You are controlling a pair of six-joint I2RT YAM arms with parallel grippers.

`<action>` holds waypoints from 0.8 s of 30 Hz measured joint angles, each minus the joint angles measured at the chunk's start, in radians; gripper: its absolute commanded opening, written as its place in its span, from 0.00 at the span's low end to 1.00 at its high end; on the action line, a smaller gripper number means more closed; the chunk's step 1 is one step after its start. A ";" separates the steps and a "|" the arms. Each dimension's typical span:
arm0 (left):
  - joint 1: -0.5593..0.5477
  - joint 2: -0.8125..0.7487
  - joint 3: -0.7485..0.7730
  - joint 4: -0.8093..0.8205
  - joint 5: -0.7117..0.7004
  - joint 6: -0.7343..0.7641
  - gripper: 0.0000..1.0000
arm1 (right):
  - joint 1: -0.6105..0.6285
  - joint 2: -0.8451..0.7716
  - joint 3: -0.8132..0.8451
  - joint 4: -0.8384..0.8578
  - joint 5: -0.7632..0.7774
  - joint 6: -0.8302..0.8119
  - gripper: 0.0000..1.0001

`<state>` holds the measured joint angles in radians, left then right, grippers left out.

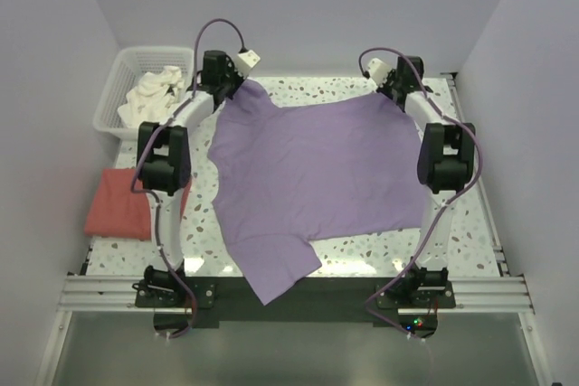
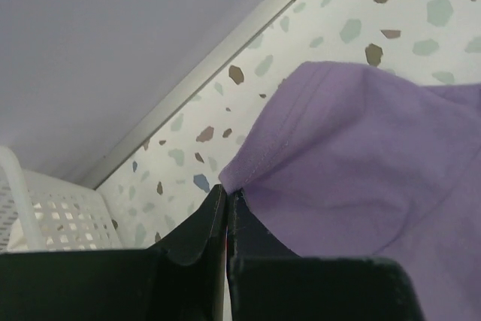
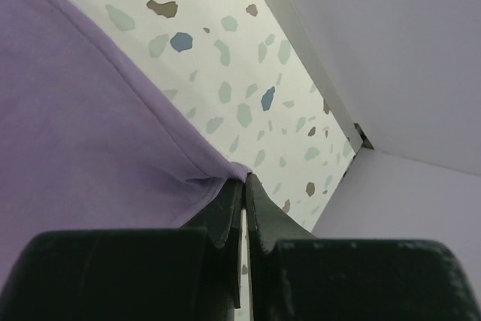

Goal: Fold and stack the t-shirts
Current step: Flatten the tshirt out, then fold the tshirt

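Both arms pinch the far corners of the purple shirt (image 1: 308, 178), which is spread over the table (image 1: 470, 223).

The left fingers (image 2: 199, 231) are pressed together on the shirt's far left corner, at a stitched hem, and the right fingers (image 3: 225, 212) are clamped the same way on its far right corner. The cloth's far edge runs between them, close to the table's back rim. The shirt lies mostly flat in the middle of the table, and one sleeve hangs over the near edge between the arm bases. A red shirt (image 1: 118, 203) sits at the left edge, beside the left arm and apart from the purple one. Behind it, a white basket (image 1: 113, 97) holds crumpled white cloth (image 1: 154, 97).
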<state>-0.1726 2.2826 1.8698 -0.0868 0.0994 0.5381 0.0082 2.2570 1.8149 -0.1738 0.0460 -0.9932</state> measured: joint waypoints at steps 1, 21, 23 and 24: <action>0.000 -0.022 -0.027 -0.014 0.000 0.000 0.00 | -0.003 0.000 0.002 -0.010 -0.009 0.000 0.00; -0.058 -0.454 -0.293 -0.388 0.005 -0.162 0.00 | -0.114 -0.007 0.041 -0.261 -0.206 -0.016 0.00; -0.058 -0.502 -0.352 -0.419 0.003 -0.179 0.00 | -0.129 -0.016 0.032 -0.275 -0.228 -0.018 0.00; -0.058 -0.523 -0.375 -0.435 0.003 -0.184 0.00 | -0.135 -0.024 0.023 -0.283 -0.236 -0.019 0.00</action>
<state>-0.2306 1.7599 1.4944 -0.5213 0.1024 0.3542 -0.1272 2.2333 1.8374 -0.4564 -0.1898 -1.0126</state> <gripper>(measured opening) 0.031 0.014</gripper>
